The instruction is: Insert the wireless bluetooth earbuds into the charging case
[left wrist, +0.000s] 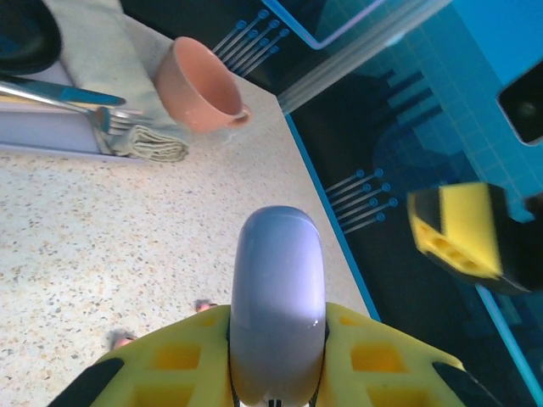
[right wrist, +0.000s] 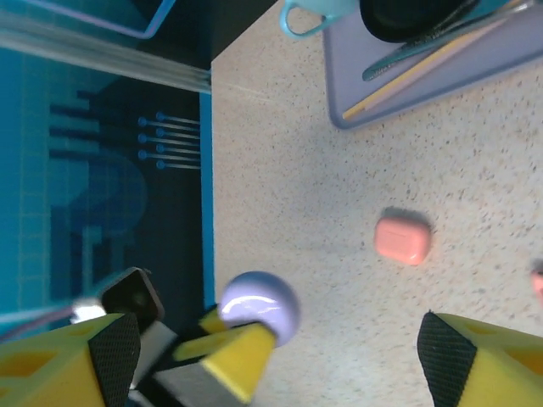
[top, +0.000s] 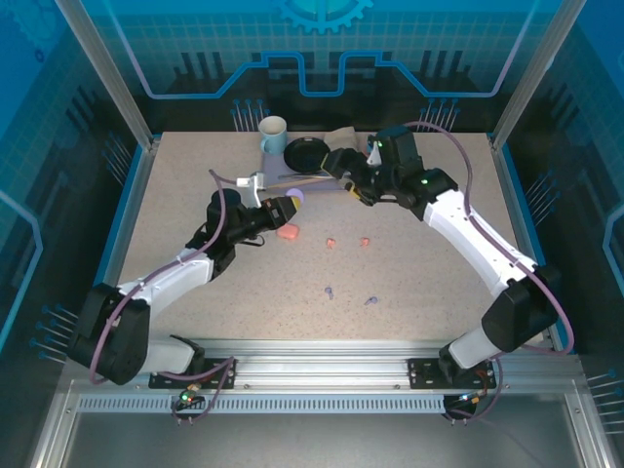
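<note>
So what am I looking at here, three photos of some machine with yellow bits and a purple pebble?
It is one moment seen by three cameras. The overhead picture shows two robot arms bolted to a speckled table. The other two pictures come from small cameras on each arm's wrist, so you see the yellow fingers up close. The left hand is shut on a lilac case, the purple pebble. The right hand is open with nothing in it. On the table lie a pink case, two pink earbuds and two purple earbuds. At the back sit a mug and a dark plate.
</note>
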`<state>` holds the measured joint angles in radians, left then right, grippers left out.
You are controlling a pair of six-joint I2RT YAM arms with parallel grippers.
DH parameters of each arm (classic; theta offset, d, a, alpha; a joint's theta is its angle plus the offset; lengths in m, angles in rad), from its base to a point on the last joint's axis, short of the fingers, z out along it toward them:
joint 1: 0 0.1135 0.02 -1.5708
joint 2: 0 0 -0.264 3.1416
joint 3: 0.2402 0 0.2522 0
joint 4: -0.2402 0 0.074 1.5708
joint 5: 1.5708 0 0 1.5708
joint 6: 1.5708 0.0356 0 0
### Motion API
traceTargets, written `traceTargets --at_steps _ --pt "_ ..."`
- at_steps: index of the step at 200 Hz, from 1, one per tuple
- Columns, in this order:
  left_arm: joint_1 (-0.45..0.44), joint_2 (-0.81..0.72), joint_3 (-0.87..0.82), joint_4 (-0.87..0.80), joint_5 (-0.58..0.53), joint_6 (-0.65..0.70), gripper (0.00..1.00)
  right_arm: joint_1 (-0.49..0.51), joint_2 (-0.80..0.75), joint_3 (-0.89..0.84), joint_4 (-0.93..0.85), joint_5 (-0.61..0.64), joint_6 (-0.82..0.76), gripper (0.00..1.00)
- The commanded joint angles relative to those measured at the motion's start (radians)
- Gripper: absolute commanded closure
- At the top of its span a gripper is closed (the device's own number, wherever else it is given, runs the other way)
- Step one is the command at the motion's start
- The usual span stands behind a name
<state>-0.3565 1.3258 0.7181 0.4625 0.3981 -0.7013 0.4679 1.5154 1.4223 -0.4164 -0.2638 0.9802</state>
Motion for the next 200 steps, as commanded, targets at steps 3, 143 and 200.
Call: traceTargets --at_steps 3,143,200 --pt "-0.002 -0.05 0.067 -0.129 0.125 0.097 0.87 -0.003 -0.028 -0.084 0.092 -0.152 -0.372 0.12" --pt "-0.003 -0.057 0.127 -0.255 0.215 0.128 0.86 0.054 0.053 -0.191 0.22 -0.248 -0.449 0.17" --pt "-0.004 -0.06 0.132 -0.257 0.247 0.131 0.87 0.012 0.113 -0.193 0.212 -0.202 -0.44 0.21"
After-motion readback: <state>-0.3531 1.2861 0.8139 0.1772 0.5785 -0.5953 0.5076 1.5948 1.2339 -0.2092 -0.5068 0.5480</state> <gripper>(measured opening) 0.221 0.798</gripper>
